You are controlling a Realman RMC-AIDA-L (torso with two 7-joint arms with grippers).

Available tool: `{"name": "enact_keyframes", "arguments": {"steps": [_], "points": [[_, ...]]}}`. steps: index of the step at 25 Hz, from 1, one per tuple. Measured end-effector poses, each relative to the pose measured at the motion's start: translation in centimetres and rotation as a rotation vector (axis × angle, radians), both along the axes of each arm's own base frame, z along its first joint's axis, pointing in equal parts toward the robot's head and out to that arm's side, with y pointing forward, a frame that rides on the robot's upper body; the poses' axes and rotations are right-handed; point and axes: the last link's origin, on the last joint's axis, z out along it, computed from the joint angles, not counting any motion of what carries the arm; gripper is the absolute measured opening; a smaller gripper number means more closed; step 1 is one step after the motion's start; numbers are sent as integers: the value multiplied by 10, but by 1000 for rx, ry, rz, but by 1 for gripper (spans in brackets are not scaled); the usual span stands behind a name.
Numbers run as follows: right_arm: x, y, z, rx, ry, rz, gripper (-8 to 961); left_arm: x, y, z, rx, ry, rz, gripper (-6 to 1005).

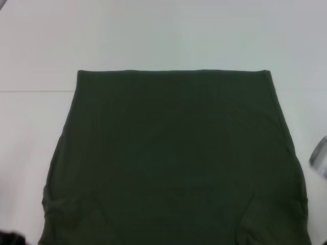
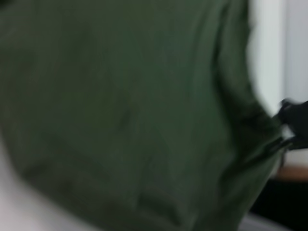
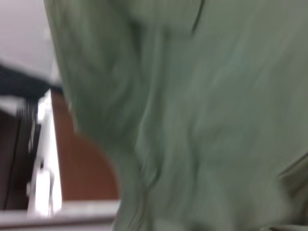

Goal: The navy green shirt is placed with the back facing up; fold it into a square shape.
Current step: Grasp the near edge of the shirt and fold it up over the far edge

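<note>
You've got the navy green shirt [image 1: 176, 158] flat on the white worktop [image 1: 163, 35], plain side up; left gripper's shut, right one's nearly closed.

White table [image 1: 36, 46] under even light; brown floor [image 3: 84, 168] beyond its edge

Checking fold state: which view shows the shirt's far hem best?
Head view: the navy green shirt lies flat on the white table, far hem straight and fully visible. Both wrist views show close, blurred cloth, no hem identifiable.
</note>
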Motion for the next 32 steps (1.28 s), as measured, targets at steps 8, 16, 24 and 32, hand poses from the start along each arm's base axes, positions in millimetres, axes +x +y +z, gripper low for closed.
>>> {"name": "enact_keyframes", "arguments": {"steps": [8, 16, 24, 32], "points": [[8, 26, 39, 343, 184, -75, 67, 4, 30, 20, 382, -203, 59, 4], [26, 35, 58, 604, 297, -164, 67, -11, 40, 24, 653, -300, 176, 4], [53, 39, 72, 858, 355, -279, 67, -24, 41, 21, 822, -346, 262, 4], [68, 49, 63, 1003, 333, -348, 67, -29, 48, 0, 905, -321, 296, 5]]}}
